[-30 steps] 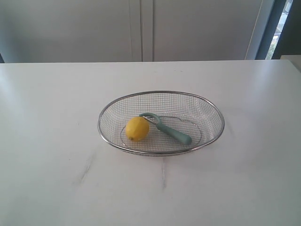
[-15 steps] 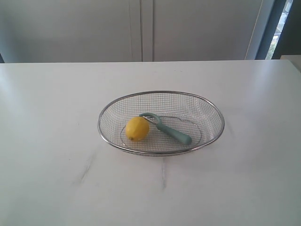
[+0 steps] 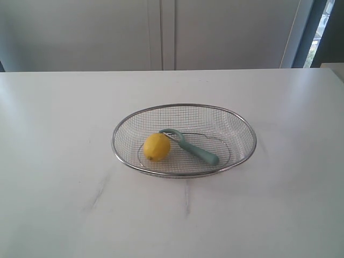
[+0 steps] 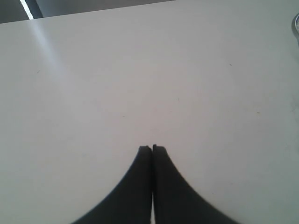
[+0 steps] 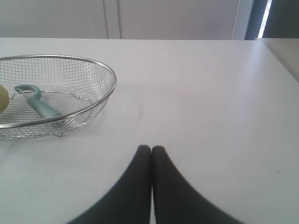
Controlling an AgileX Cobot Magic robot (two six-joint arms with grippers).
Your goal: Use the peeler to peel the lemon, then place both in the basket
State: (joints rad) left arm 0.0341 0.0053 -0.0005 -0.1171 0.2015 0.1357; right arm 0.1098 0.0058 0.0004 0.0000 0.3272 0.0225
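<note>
The yellow lemon point(image 3: 157, 146) lies inside the silver wire basket point(image 3: 129, 121) in the middle of the white table. Beside it in the basket rests the teal peeler point(image 3: 196, 150), its curved head touching the lemon. The right wrist view shows the basket point(image 5: 105, 70), the peeler point(image 5: 39, 105) and a sliver of the lemon point(image 5: 2, 99). My right gripper point(image 5: 152, 148) is shut and empty over bare table, apart from the basket. My left gripper point(image 4: 152, 148) is shut and empty above bare table; only a bit of the basket's rim point(image 4: 296, 23) shows there. Neither gripper appears in the exterior view.
The white table point(image 3: 64, 161) stretches around the basket on all sides. Grey cabinet doors point(image 3: 161, 32) stand behind the far edge, with a window strip point(image 3: 322, 27) at the far right.
</note>
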